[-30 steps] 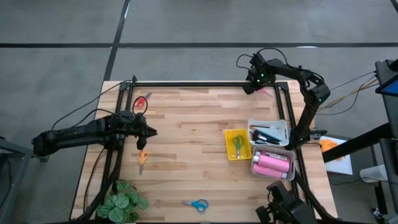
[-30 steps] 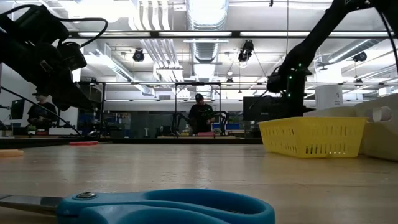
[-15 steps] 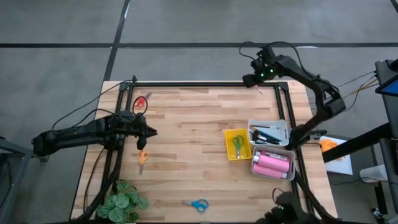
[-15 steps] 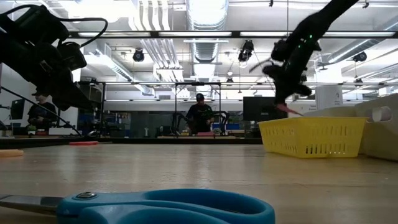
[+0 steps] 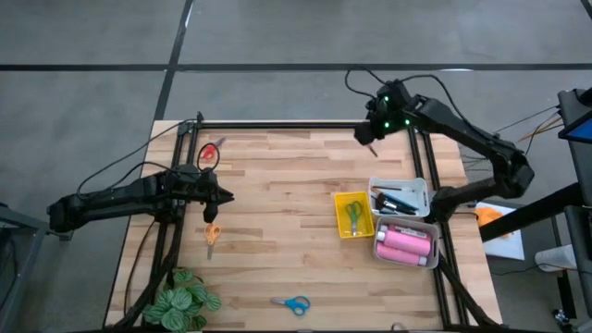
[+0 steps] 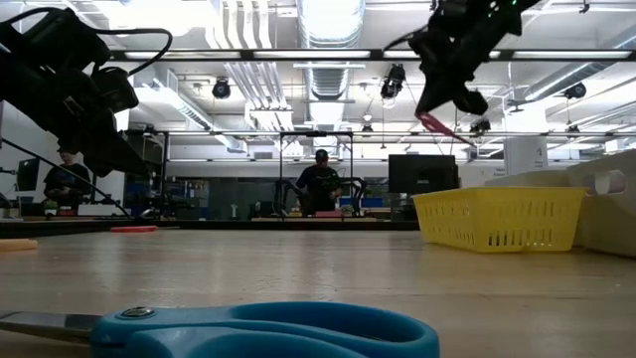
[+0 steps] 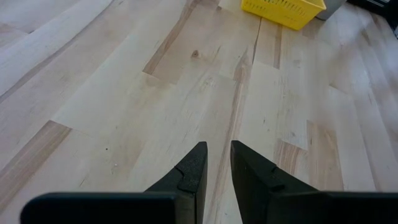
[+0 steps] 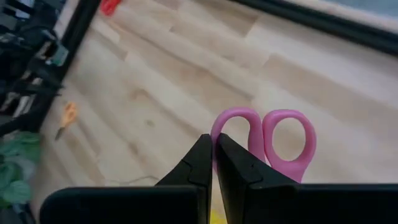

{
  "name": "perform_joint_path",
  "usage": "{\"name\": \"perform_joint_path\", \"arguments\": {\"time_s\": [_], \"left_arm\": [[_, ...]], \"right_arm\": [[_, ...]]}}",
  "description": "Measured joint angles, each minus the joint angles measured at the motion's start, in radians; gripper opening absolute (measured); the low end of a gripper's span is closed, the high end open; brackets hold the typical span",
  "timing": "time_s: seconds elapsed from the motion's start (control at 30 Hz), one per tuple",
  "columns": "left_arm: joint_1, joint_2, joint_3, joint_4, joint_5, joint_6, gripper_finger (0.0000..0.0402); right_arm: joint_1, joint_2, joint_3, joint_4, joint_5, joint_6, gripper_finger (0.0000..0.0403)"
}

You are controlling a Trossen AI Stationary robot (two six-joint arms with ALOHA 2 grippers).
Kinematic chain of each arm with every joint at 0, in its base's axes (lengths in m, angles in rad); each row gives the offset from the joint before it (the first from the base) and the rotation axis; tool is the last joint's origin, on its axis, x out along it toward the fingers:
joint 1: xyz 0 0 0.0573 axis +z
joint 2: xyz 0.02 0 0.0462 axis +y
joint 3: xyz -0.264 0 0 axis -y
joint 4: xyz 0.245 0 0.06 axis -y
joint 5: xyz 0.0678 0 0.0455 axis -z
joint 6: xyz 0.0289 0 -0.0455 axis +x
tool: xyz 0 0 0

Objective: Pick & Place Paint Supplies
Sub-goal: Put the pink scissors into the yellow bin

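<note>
A bare stretch of pale wooden desk [image 5: 277, 185] is lying between the arms, with an open workshop beyond it where a person [image 6: 320, 184] is standing. The right gripper [image 8: 213, 163] is hanging high over the far edge, its fingers clamping pink scissors [image 8: 264, 140]. The left gripper [image 7: 216, 168] is hovering near the left edge, fingers slightly parted, gripping nothing.

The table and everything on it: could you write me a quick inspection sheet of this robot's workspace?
Surface: wooden table.
Job's things: pink scissors held aloft; orange scissors, red scissors, blue scissors on table; green scissors in yellow tray; pink bottles in white tray.
Clutter: plant.
Grippers: right gripper shut on pink scissors; left gripper empty, narrow gap.
Cables: trailing behind both arms.
Surroundings: person in background.
</note>
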Motion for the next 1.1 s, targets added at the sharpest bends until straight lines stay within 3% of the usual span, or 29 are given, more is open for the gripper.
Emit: {"name": "perform_joint_path", "arguments": {"time_s": [0.33,0.63,0.83,1.1], "left_arm": [[0.0,0.0,0.0,0.0,0.0,0.0,0.0072],[0.0,0.0,0.0,0.0,0.0,0.0,0.0072],[0.0,0.0,0.0,0.0,0.0,-0.001,0.0072],[0.0,0.0,0.0,-0.003,0.0,-0.003,0.0072]], "right_arm": [[0.343,-0.098,-0.08,0.015,0.227,0.332,0.0011],[0.629,-0.092,-0.227,0.158,0.421,0.715,0.0011],[0.741,-0.05,-0.297,0.187,0.498,0.908,0.0011],[0.768,0.064,-0.319,0.187,0.503,1.01,0.0011]]}}
